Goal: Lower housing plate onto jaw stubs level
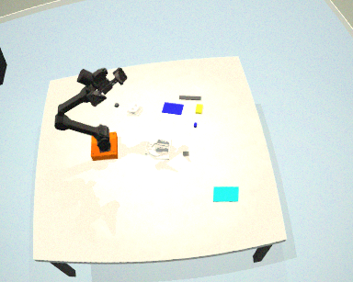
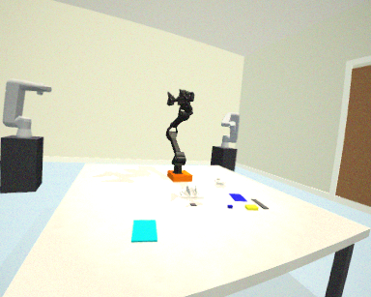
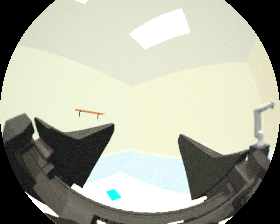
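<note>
My gripper (image 1: 108, 86) (image 2: 180, 98) (image 3: 147, 133) is open and empty, raised high above the table's back left part in the top view. A pale assembly with grey parts (image 1: 162, 149) (image 2: 189, 191) lies on the table in front of the orange base. It is too small and washed out to tell the jaws, pins and housing plate apart, or whether a plate sits level on the stubs. A separate small white piece (image 1: 134, 109) (image 2: 219, 182) lies nearer the gripper's side; I cannot tell what it is. The gripper is well clear of both.
The orange base (image 1: 97, 153) (image 2: 180, 176) carries the arm. A blue plate (image 1: 173, 108) (image 2: 238, 197), yellow block (image 1: 199, 108) (image 2: 251, 207), dark bar (image 1: 190, 97) (image 2: 260, 204), small blue piece (image 1: 195, 125), small dark block (image 1: 186, 153) and cyan plate (image 1: 226, 194) (image 2: 145, 230) (image 3: 113, 194) lie around.
</note>
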Robot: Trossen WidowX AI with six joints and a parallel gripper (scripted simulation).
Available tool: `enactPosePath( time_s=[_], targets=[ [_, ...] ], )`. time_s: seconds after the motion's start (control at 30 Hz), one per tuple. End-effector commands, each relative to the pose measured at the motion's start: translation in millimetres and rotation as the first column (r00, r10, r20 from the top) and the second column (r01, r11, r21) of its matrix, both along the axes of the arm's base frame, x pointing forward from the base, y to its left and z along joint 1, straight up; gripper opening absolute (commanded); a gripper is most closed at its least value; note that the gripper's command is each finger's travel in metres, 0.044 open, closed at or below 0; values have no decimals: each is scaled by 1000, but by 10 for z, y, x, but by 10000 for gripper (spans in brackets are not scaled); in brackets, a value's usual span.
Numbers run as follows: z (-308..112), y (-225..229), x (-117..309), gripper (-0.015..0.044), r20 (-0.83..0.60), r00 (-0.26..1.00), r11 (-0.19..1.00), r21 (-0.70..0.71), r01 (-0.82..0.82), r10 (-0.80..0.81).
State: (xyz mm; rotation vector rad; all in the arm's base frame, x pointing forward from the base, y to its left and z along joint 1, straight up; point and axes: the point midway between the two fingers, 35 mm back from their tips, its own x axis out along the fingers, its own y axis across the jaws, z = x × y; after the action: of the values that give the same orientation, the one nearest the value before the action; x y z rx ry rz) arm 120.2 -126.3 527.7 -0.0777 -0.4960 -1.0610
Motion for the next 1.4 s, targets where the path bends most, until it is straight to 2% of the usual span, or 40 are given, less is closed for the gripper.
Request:
enactPosePath(
  time_s=[0.0, 0.13, 0.47, 0.7, 1.07, 1.37],
  targets=[
    [0, 0, 0, 426, 0, 1000, 1000, 0, 0, 0],
    [-18, 25, 103, 440, -9, 999, 999, 4, -35, 35],
    [-234, 281, 829, 440, -76, 953, 955, 57, -290, 294],
    [-361, 416, 1094, 440, -101, 915, 919, 97, -382, 391],
    [-846, 944, 1762, 440, -149, 752, 755, 288, -588, 642],
    [-1353, 1472, 2129, 440, -163, 587, 583, 480, -655, 793]
  ],
)
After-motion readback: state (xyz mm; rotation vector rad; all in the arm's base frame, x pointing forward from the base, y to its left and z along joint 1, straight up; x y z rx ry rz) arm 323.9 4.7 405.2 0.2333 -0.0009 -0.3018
